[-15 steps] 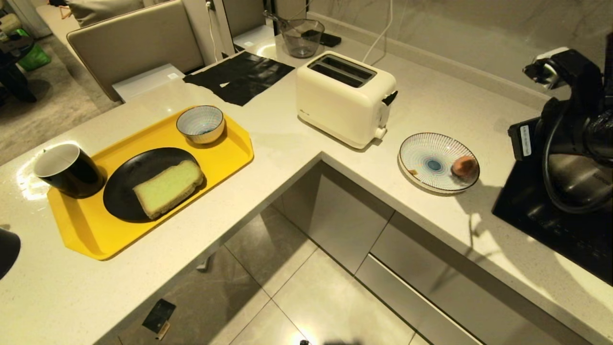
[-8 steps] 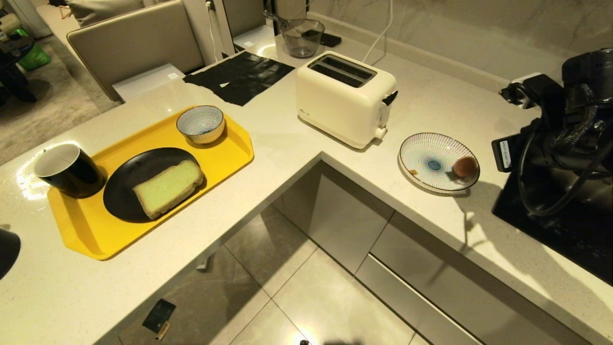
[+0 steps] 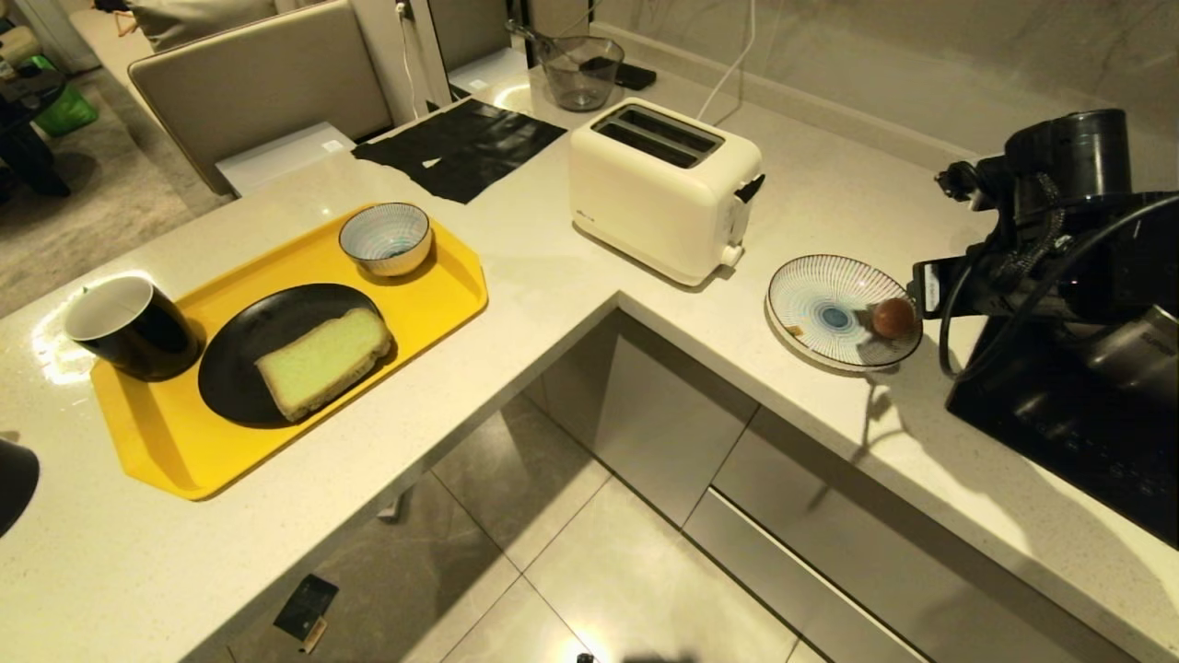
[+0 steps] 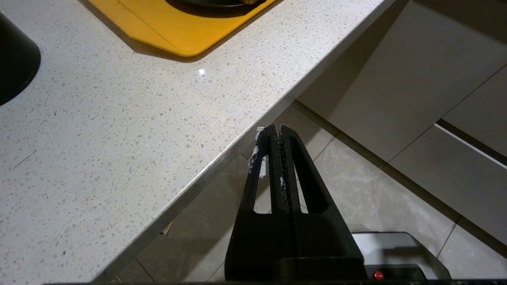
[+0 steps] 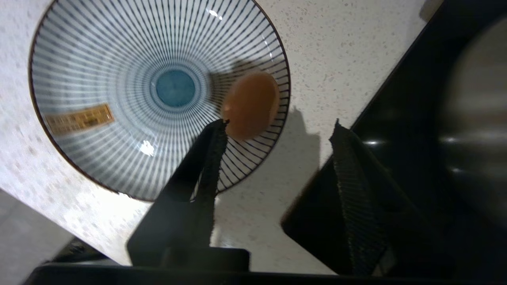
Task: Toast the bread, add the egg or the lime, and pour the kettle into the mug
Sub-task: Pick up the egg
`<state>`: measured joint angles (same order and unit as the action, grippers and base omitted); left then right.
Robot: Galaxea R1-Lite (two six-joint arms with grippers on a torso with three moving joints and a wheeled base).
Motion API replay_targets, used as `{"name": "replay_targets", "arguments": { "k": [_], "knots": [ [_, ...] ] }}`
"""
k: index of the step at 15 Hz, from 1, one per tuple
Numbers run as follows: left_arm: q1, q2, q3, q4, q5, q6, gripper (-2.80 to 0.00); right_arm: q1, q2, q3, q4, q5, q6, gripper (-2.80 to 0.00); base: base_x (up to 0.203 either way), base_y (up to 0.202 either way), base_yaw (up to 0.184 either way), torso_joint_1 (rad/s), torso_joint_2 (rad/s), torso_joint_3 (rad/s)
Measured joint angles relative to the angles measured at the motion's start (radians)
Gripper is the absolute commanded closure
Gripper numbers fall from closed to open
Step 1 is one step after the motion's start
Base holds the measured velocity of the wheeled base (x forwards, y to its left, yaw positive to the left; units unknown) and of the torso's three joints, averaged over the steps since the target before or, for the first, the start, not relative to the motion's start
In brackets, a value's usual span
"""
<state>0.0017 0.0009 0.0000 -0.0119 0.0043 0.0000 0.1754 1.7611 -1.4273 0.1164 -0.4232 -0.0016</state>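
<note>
The egg [image 3: 893, 318] lies on the right side of a striped plate [image 3: 811, 285] on the right-hand counter. My right gripper [image 5: 279, 126] hangs open and empty well above the plate's rim, and the egg [image 5: 250, 105] sits just past one fingertip [image 5: 216, 134]. On a black plate on the yellow tray [image 3: 184, 442] lies the bread [image 3: 322, 361], with the mug [image 3: 129, 327] at the tray's left end. The white toaster [image 3: 663, 189] stands between tray and plate. My left gripper [image 4: 276, 128] is shut and empty over the floor beside the counter edge. The lime is out of view. I cannot tell whether the black shape [image 3: 14, 483] is the kettle.
A steel pot [image 3: 1133, 354] sits on a black cooktop [image 3: 1059, 424] right beside my right arm. There is a striped bowl [image 3: 385, 238] on the tray. A black mat [image 3: 461, 147] and a clear jug [image 3: 580, 69] lie behind the toaster.
My right arm has swung left from over the cooktop to the striped plate's right rim, next to the egg. Nothing else has moved.
</note>
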Motion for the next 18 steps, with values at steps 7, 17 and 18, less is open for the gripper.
{"name": "replay_targets", "arguments": {
  "k": [7,17,18],
  "knots": [
    [0.0,0.0,0.0,0.0,0.0,0.0,0.0,0.01,0.095,-0.034,0.004,-0.012,0.171,-2.8,0.0,0.0,0.0,0.0,0.0,0.0],
    [0.0,0.0,0.0,0.0,0.0,0.0,0.0,0.01,0.157,-0.054,-0.003,0.043,0.184,-2.8,0.0,0.0,0.0,0.0,0.0,0.0],
    [0.0,0.0,0.0,0.0,0.0,0.0,0.0,0.01,0.162,-0.059,-0.003,0.046,0.183,-2.8,0.0,0.0,0.0,0.0,0.0,0.0]
  ]
}}
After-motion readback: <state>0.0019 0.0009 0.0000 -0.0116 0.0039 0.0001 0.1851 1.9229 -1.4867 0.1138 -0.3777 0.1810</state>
